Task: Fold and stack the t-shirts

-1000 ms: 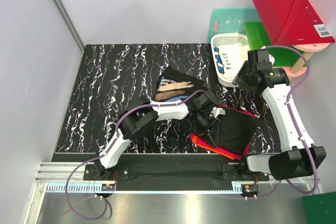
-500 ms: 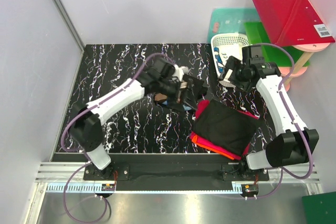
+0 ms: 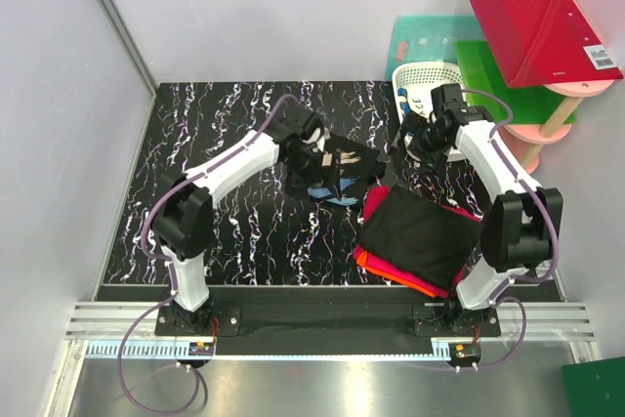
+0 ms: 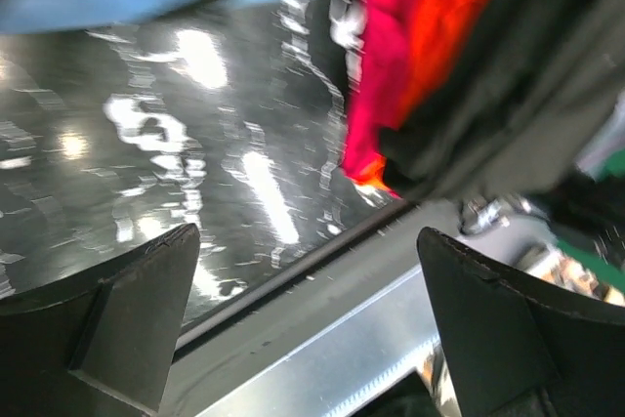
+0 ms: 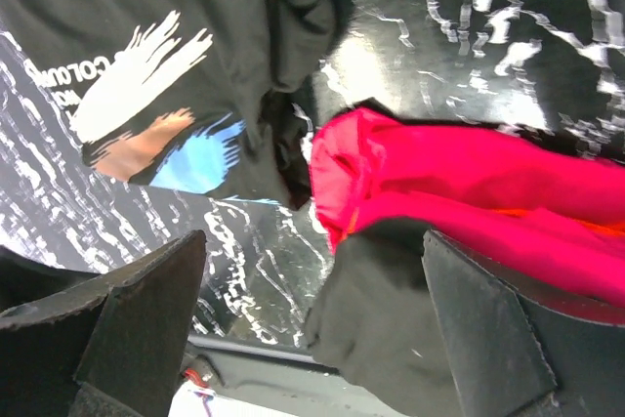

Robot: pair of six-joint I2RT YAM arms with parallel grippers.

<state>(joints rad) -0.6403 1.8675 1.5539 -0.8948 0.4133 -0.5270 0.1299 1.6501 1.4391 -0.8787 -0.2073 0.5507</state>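
A crumpled black t-shirt with a colourful chest print (image 3: 354,158) lies mid-table; it also fills the upper left of the right wrist view (image 5: 146,65). My left gripper (image 3: 335,175) hovers over it, open, with nothing between its fingers (image 4: 308,339). To the right lies a folded stack (image 3: 420,236): a black t-shirt on top (image 5: 410,339), a red one (image 5: 469,178) and an orange edge (image 3: 391,271) beneath. My right gripper (image 3: 410,141) is open and empty above the table between the basket and the stack (image 5: 312,329).
A white lattice basket (image 3: 430,77) stands at the back right, partly hidden by my right arm. Behind it lean a red board (image 3: 542,31) and a green board (image 3: 483,63). The table's near edge and metal rail show in the left wrist view (image 4: 322,271).
My left arm swung from the stack up to the printed black t-shirt. Both grippers opened wide. My right gripper moved left.
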